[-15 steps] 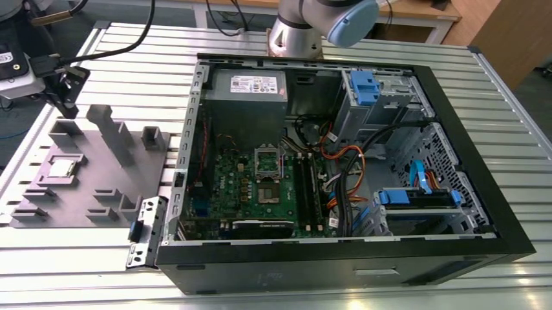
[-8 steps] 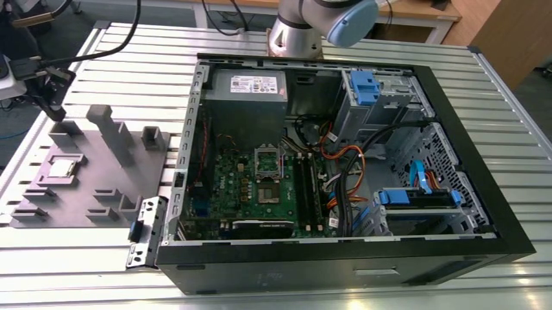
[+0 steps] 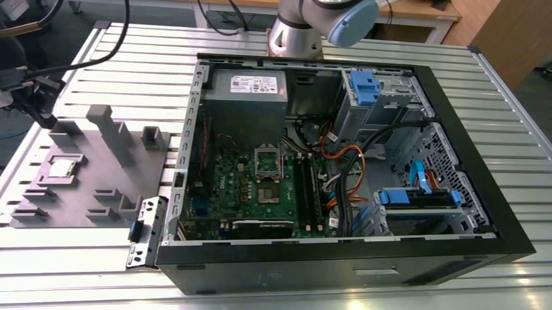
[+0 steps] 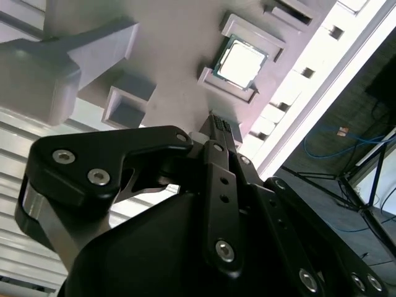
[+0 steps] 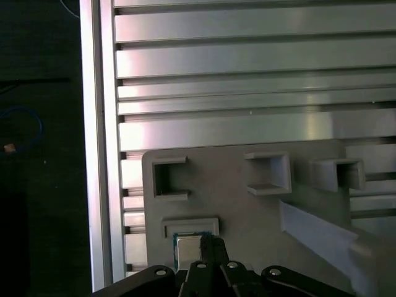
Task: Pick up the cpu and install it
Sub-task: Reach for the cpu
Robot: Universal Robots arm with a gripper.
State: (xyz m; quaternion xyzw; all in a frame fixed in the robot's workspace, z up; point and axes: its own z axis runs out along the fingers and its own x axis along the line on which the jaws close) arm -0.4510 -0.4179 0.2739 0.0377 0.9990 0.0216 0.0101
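Cpu: the cpu (image 3: 61,168) lies flat in a square pocket of the grey tray (image 3: 138,169). The tray is on the tabletop (image 3: 129,51) at the exterior view's left, right beside the computer case (image 3: 345,271).
Pincer: the pincer (image 4: 220,124) has its fingers drawn together and holds nothing. It hovers close by the cpu.
Handling: probably light, stiff, thin and fragile, with a smooth top. Best gripped by two opposite rims and kept level.

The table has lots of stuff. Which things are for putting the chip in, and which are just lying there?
For the job: the chip in its grey tray, the gripper near it, the socket in the open computer.
Just lying about: metal bracket, bundle of wires.
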